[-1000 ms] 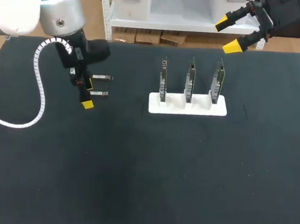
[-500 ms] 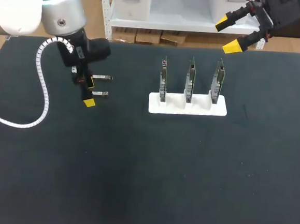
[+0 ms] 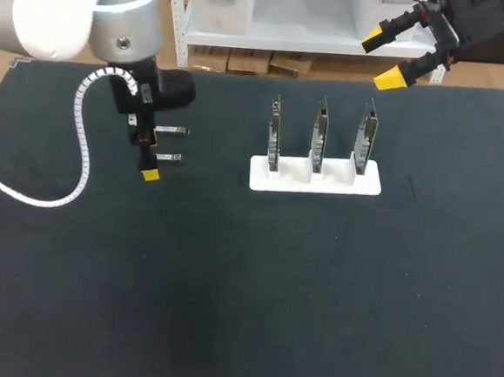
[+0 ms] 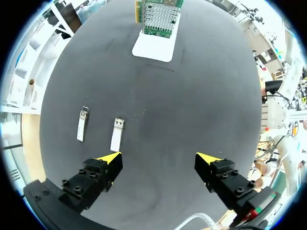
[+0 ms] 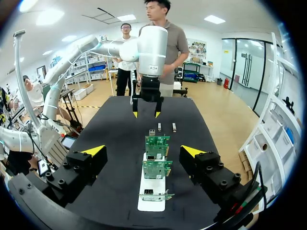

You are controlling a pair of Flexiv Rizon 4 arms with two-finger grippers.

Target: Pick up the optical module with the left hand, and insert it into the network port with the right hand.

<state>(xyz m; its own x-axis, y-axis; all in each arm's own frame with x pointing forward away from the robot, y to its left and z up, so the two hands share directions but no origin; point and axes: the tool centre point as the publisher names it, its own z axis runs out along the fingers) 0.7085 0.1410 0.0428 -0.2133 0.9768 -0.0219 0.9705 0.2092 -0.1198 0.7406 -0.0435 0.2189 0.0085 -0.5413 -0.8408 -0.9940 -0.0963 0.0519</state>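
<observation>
Left gripper: the left gripper (image 4: 159, 158) is hanging over the left part of the flat black table (image 3: 242, 310), pointing down at it.
Left fingers: its two yellow-tipped fingers (image 4: 109, 160) are standing wide apart and are holding nothing.
Optical modules: two small silver metal optical modules (image 4: 117, 134) are lying flat on the table side by side, a little apart and roughly parallel. In the left wrist view the nearer module is lying just ahead of one yellow tip, outside the gap between the fingers; the other module (image 4: 82, 124) is lying further out to that same side. Neither finger is touching a module.
Card holder: a white slotted plastic holder (image 3: 314, 178) is sitting near the table's middle, well apart from the modules. It is carrying three green network cards (image 3: 319, 137), all standing upright in a row.
Right gripper: the right gripper (image 3: 382, 60) is hovering high at the far right edge of the table, beyond the holder.
Right fingers: its yellow-tipped fingers are spread wide and are gripping nothing; in the right wrist view the row of cards is showing ahead, between them.
</observation>
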